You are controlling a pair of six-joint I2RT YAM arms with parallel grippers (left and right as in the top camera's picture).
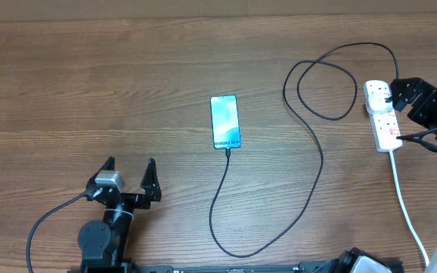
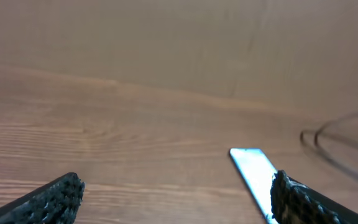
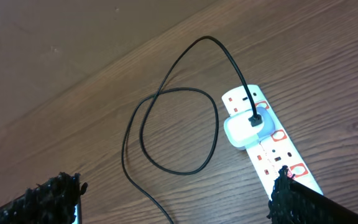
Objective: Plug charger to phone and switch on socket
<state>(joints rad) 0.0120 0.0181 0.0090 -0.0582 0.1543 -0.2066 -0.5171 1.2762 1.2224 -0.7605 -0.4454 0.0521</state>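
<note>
The phone [image 1: 224,121] lies face up at mid-table, with the charger [image 1: 319,155] tip meeting its near end. The thin black cable loops across the wood to a white adapter [image 3: 244,127] seated in the socket [image 1: 384,121] at the right. My right gripper [image 1: 403,98] hovers open beside the socket; in the right wrist view its right finger [image 3: 294,199] overlaps the strip [image 3: 272,149] near a red switch [image 3: 297,169]. My left gripper [image 1: 131,163] stands open on the near left, holding nothing. In the left wrist view the phone [image 2: 253,171] shows ahead to the right.
The socket's thick white cord [image 1: 404,201] trails toward the near right edge. The cable's loop [image 3: 173,130] lies left of the strip. Bare wood lies between my left gripper and the phone.
</note>
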